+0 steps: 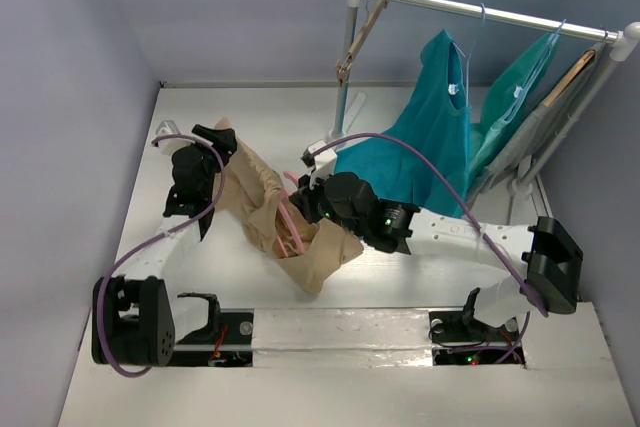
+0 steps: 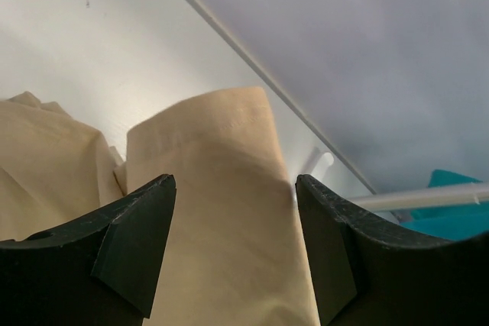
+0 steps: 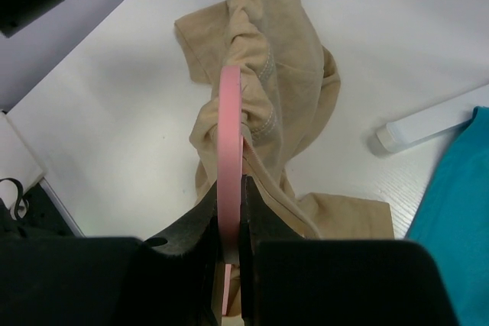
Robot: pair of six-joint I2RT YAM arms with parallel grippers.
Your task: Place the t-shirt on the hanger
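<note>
Right pincer [image 3: 229, 188] clamped tight across the pink rim of the hanger [image 3: 230, 120], seen edge-on from the wrist. Left pincer [image 2: 235, 188] up and to the left of the hanger, jaws apart with a tall fold of the t-shirt [image 3: 284, 59] between them. Impossible to tell whether pressing the cloth or merely straddling it. T-shirt bunched over the hanger's far end, gathered in tight ruffles along a stitched hem, the rest trailing onto the tabletop [image 3: 397, 28] beneath and beside the hanger.

Likely trouble from here:
- Losing the fold, if no real pinch there: cloth slumping toward the hanger in a heap, the opening closing up.
- Pulling away from the hanger too hard: fabric catching on the arm tip and twisting the hanger inside a narrow hold on a smooth rim.
- Threading a sleeve rather than the neck. Too crumpled around the hanger to say which opening.
- Dragging slack under the hanger and pinning it against the tabletop.
</note>
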